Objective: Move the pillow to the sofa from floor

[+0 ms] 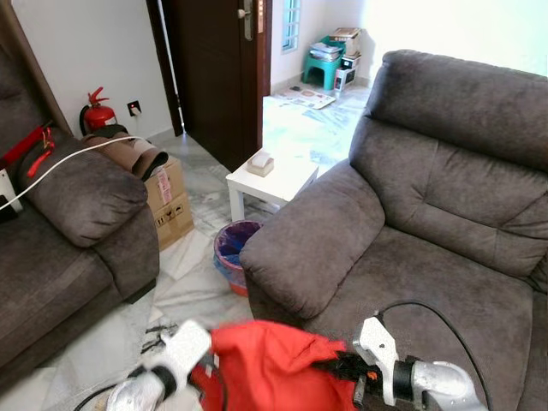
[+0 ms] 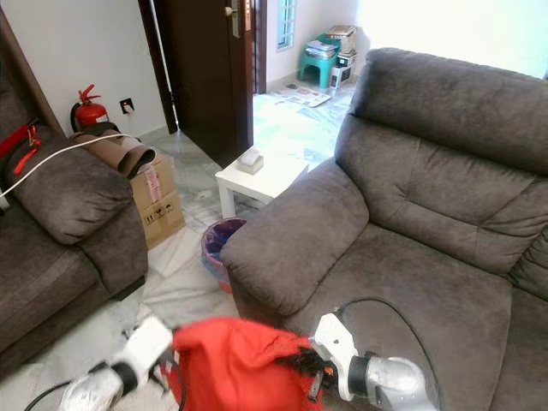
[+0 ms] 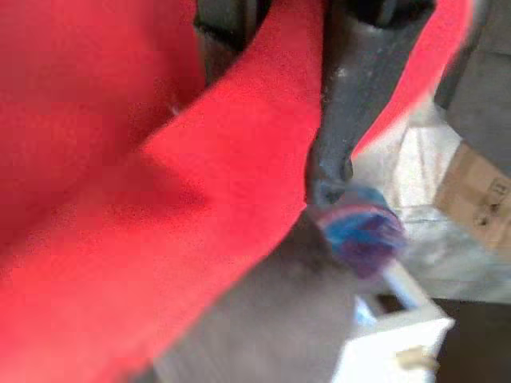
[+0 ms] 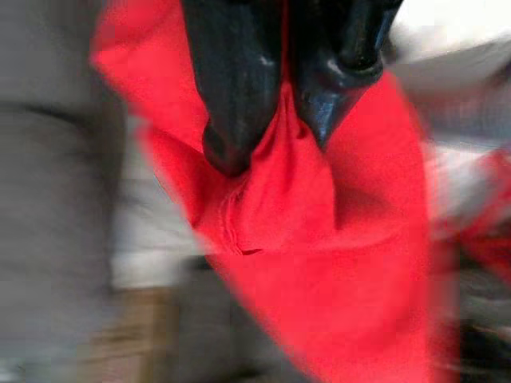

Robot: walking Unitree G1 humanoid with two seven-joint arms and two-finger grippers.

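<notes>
Before the sofa (image 1: 411, 282), both hands, left hand (image 1: 201, 364) and right hand (image 1: 342, 366), pinch the red pillow (image 1: 270, 368) by opposite edges, clamped tight so it hangs clear for carrying across.

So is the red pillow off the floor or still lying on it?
Off the floor: the red pillow hangs between the left gripper and right gripper, both pinching its fabric beside the sofa.

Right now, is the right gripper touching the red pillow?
Touching. The right wrist view shows the right gripper with both black fingers pinching a fold of the red pillow.
</notes>
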